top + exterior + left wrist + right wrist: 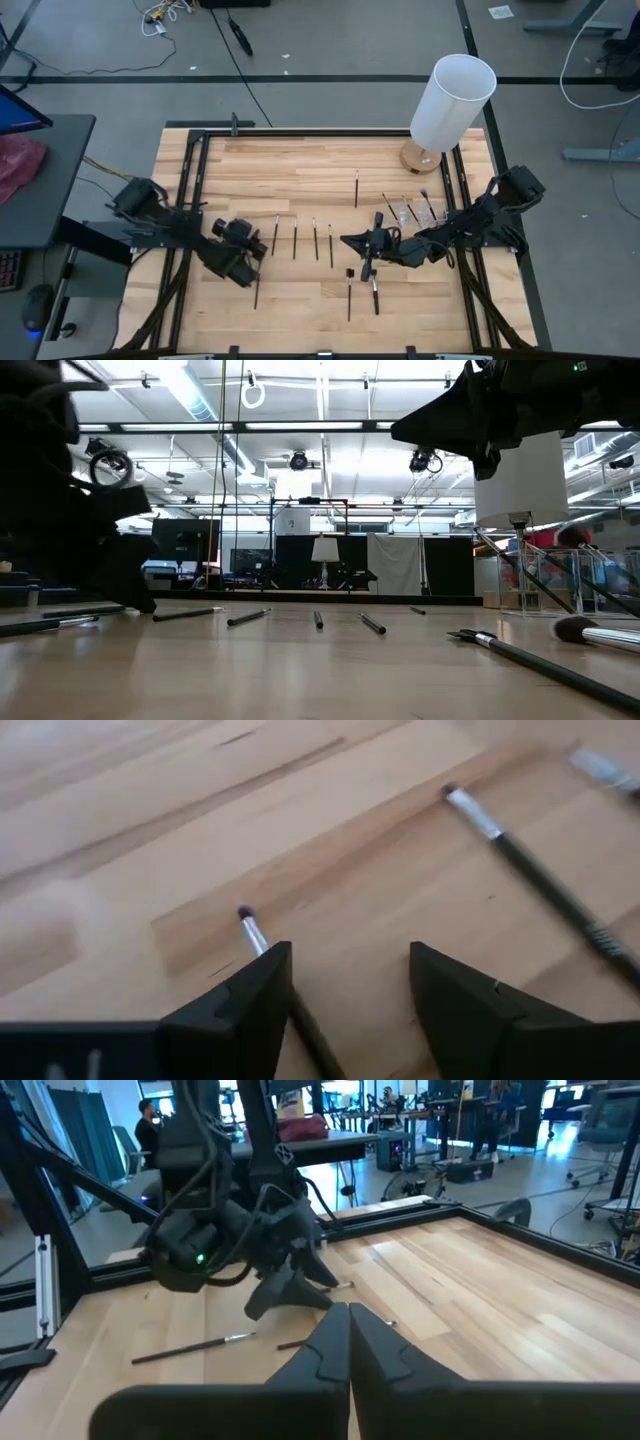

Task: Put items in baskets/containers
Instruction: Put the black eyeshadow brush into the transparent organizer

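Observation:
Several thin dark brushes lie flat on the wooden table (300, 170), among them a row (295, 240) at the middle and one (257, 290) nearer the front. My left gripper (250, 265) hangs low over that front brush (250, 925), open, slanting down. The brush's silver ferrule and tip show beside one finger (250, 1005), and its handle runs on beneath the gap. My right gripper (350, 241) hovers level above mid-table, shut (348, 1325) and empty. The clear holder (406, 212) stands at the right with a few brushes leaning in it.
A tall white cylinder (452, 100) on a round wooden base stands at the far right corner. Two more brushes (349, 295) lie near the front under the right arm, and one (357, 187) lies farther back. Black frame rails (190, 200) border the table.

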